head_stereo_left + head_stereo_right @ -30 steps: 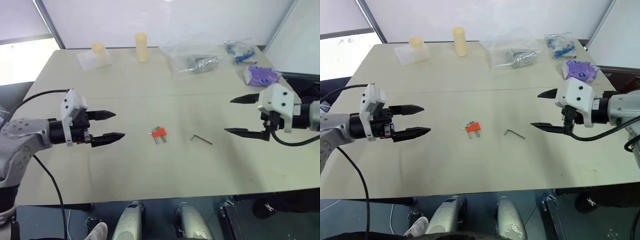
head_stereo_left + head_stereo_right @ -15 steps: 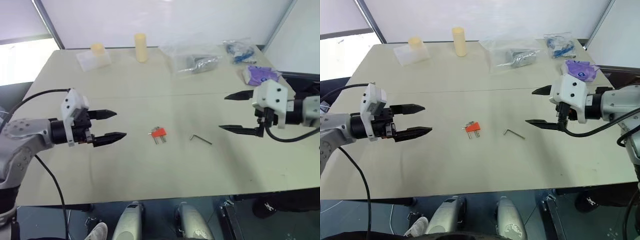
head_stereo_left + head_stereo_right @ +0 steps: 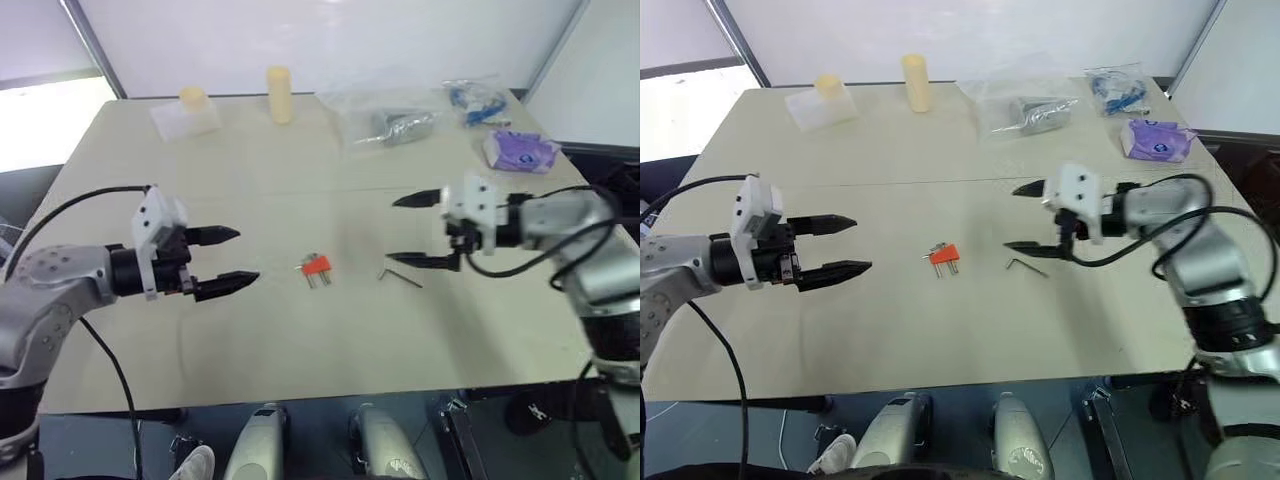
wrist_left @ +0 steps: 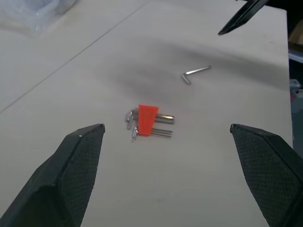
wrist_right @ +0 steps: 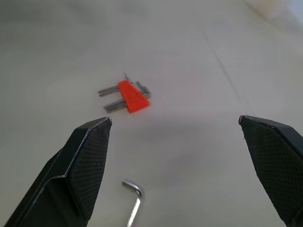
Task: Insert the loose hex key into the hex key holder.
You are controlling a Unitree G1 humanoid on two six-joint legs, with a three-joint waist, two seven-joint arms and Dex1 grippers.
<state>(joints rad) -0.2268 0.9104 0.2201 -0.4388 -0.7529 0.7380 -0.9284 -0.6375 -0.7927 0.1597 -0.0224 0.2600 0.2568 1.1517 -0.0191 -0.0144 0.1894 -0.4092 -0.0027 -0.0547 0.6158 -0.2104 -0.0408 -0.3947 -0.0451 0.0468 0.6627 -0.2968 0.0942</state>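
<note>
The holder (image 3: 317, 267) is lying mid-table with short keys sticking out of it. The loose key (image 3: 401, 277) is lying just right of it, apart from it. Along the far edge, clear bags (image 3: 385, 117) are holding small items I cannot make out. The left gripper (image 3: 235, 260) is hovering left of the holder, fingers spread wide, gripping nothing. The right gripper (image 3: 405, 230) is hanging well above the table near the loose key, equally wide and holding nothing.
</note>
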